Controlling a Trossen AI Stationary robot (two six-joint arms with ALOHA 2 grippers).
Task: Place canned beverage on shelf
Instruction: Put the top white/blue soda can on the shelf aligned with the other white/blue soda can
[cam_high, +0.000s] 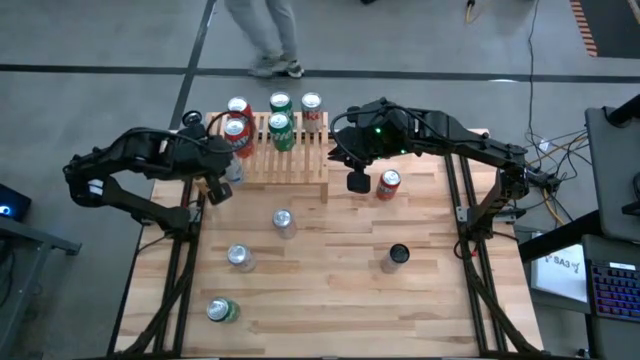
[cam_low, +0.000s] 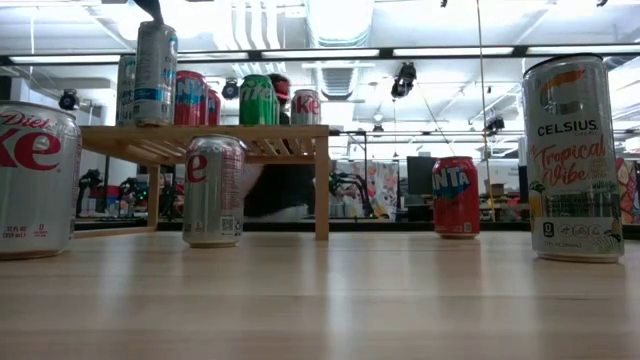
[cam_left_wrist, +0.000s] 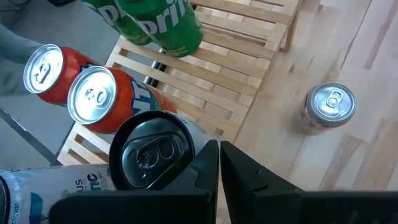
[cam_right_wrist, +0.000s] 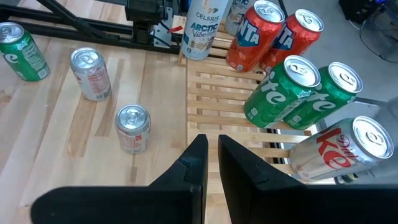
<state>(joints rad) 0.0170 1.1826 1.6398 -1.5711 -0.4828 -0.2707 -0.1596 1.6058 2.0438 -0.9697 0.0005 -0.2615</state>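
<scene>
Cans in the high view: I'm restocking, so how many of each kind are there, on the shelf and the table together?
Red Fanta cans: 3
Green Sprite cans: 3
Silver Diet Coke cans: 3
Tall Celsius cans: 2
Total: 11

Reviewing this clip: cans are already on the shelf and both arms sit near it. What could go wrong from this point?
1. The tall white can stands at the shelf corner, right beside the shut left gripper; a careless pull-away might tip it off the edge.
2. The red cans and green cans stand packed together, so a knock could topple several.
3. The shut right gripper hovers over the slats near the silver Diet Coke can and might clip it.
</scene>
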